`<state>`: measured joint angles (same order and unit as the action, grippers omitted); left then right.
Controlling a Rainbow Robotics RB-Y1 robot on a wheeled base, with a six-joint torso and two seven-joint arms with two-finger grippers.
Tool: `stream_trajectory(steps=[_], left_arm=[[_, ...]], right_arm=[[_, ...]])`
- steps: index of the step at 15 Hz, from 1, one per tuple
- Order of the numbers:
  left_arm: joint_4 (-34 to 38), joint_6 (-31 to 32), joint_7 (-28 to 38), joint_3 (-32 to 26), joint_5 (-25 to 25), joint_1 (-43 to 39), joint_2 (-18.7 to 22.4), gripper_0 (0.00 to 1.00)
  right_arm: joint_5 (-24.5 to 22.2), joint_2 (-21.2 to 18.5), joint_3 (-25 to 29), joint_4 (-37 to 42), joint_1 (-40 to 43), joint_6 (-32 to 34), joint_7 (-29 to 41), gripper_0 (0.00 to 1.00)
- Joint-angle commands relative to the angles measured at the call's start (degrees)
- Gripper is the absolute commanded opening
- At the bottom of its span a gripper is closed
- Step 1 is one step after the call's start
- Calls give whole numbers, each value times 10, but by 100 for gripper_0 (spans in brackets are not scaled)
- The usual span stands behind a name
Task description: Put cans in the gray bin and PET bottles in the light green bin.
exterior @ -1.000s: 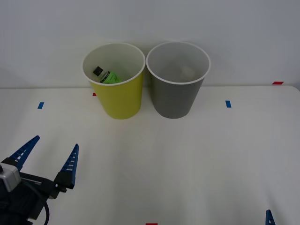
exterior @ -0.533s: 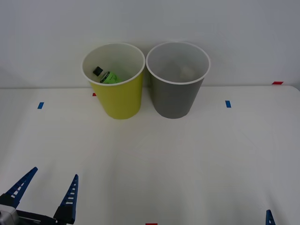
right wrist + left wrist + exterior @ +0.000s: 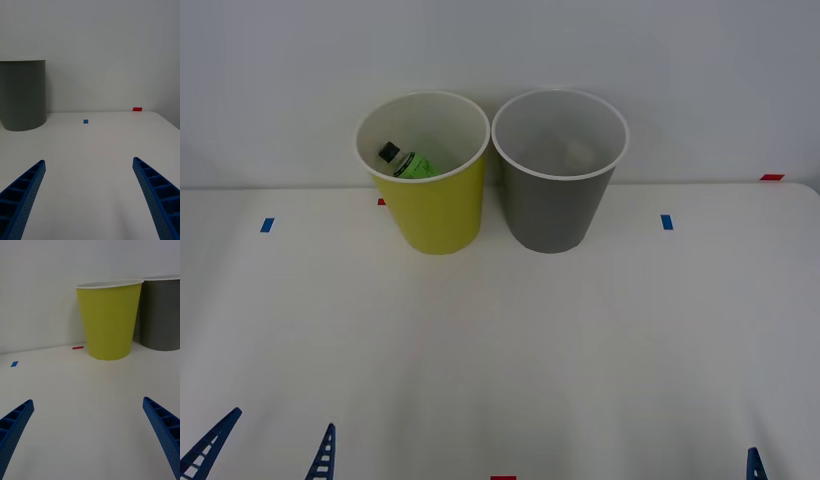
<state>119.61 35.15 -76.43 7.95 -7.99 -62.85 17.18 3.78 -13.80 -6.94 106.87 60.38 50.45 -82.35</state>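
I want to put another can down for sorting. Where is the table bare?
Bare: the table between the bins and both open hands, left hand, right hand. Crowded: the light green bin and gray bin nearly touch at the far edge.

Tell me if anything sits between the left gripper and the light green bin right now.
Nothing visible does. The left gripper hangs open at the table's near edge, with bare white table up to the light green bin. The PET bottle already lies inside that bin.

pet bottle (image 3: 408,162) in light green bin (image 3: 442,215), left of gray bin (image 3: 555,210).
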Motion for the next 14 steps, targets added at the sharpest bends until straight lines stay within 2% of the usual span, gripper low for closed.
stream_trajectory(steps=[1,14], left_arm=[[-5,4,-2,-1,-3,-22,-10,100],[-6,4,-3,-2,-2,-25,-14,100]], right_arm=[[0,0,0,0,0,0,0,79],[0,0,0,0,0,0,0,79]])
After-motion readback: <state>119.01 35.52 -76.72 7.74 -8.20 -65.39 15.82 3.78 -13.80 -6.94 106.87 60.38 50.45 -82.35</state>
